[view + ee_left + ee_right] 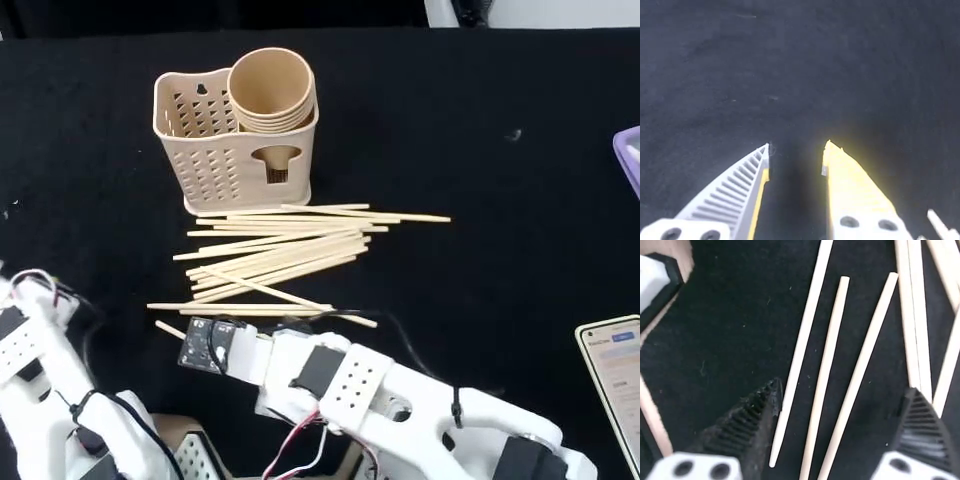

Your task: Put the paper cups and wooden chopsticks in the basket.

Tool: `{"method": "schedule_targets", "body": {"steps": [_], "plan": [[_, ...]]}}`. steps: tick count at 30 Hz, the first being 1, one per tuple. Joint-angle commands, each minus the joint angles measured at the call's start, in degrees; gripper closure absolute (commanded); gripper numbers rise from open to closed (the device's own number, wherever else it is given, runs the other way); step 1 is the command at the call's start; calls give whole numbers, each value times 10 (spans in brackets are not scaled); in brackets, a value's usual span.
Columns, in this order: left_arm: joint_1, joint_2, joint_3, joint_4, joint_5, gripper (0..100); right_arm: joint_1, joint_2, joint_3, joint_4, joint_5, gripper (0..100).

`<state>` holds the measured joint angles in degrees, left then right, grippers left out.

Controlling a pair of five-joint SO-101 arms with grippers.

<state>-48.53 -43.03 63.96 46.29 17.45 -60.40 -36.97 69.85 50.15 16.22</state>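
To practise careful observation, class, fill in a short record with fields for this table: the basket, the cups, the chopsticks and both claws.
Basket: beige, perforated, upright
Paper cups: stacked, standing in the basket
Wooden chopsticks: lying loose on the black cloth in front of the basket
Right claw: open, straddling chopsticks at the pile's near edge
Left claw: open, over bare cloth
Progress: cups in; chopsticks not yet
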Motion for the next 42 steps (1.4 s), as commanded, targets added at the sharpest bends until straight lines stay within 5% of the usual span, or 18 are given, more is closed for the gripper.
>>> {"method": "schedule_targets", "body": {"steps": [1, 12, 21, 26, 42], "plan": [[-16, -14, -36, -5, 21, 820, -4, 5, -7, -11, -6, 613], [-16, -14, -35, -5, 21, 820, 43, 214, -106, -18, -2, 622], [-16, -14, -36, -5, 21, 820, 46, 243, -134, -2, -1, 991], [-16, -14, -36, -5, 21, 820, 62, 243, -148, 30, 36, 988], [-16, -14, -36, -5, 21, 820, 270, 243, -305, 113, 253, 988]]}}
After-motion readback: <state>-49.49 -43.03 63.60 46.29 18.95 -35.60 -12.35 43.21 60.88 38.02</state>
